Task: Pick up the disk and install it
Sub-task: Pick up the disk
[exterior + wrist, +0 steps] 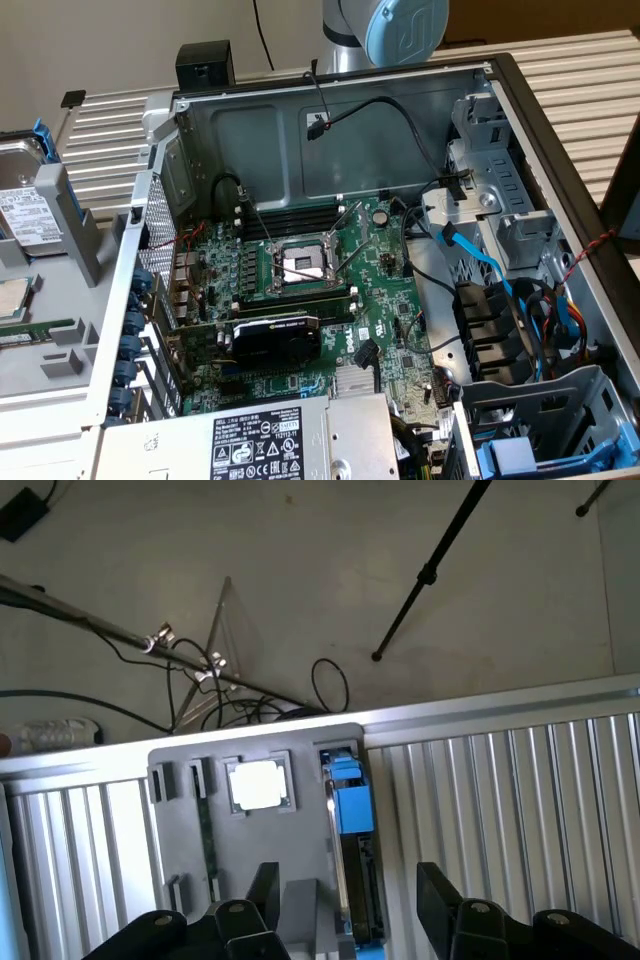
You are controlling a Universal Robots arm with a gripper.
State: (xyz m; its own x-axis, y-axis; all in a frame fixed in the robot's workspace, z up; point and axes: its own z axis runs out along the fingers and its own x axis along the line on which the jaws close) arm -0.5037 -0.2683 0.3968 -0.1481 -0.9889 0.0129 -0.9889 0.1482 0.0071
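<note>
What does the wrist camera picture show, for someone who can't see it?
The robot's open hand hangs above a grey holder on a ribbed metal table. The holder carries the disk, standing on edge in its blue frame, and a small square silver chip beside it.

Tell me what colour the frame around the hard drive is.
Bright blue. The frame of the disk shows best in the wrist view.

My claw (pixel 347 878) stood wide, leaving open gaps on both sides of the disk (pixel 352 805). A gray holder post (pixel 298 905) filled part of one gap. Inside the case (pixel 560 160), blue cables (pixel 478 264) crossed just beside the drive bay (pixel 560 395).
</note>
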